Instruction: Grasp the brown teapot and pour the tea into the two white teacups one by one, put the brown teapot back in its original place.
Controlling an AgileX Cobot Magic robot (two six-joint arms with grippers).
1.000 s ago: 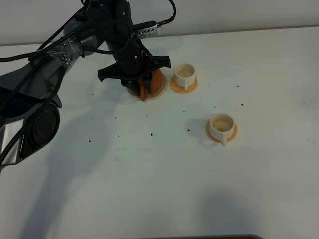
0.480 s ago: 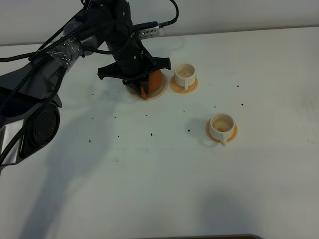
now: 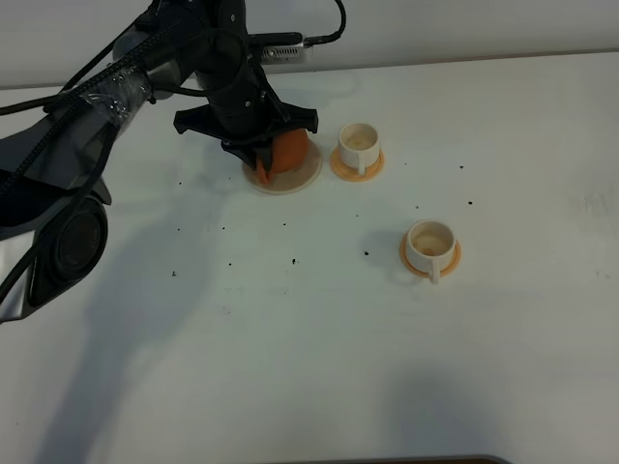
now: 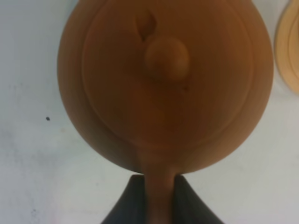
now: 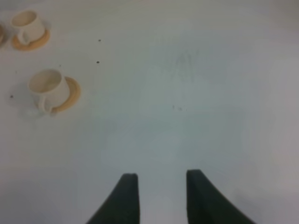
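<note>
The brown teapot (image 3: 287,152) is over the far part of the beige coaster (image 3: 295,180), its original place; I cannot tell whether they touch. My left gripper (image 3: 262,170) is shut on its loop handle. In the left wrist view the teapot (image 4: 163,79) fills the frame, and the handle runs between the dark fingers of the left gripper (image 4: 159,181). One white teacup (image 3: 360,142) stands on its orange saucer right of the teapot, the other (image 3: 428,241) nearer the front. My right gripper (image 5: 161,193) is open over bare table, with both teacups (image 5: 46,85) (image 5: 25,21) far off to its side.
Small dark specks dot the white table (image 3: 290,319) around the teapot and cups. The left arm's black cable (image 3: 334,24) arcs over the table's far edge. An orange saucer (image 4: 290,42) shows at the edge of the left wrist view.
The left gripper's jaws have closed on the teapot handle. Arm and teapot have shifted away and a little left, uncovering more of the coaster's front.
</note>
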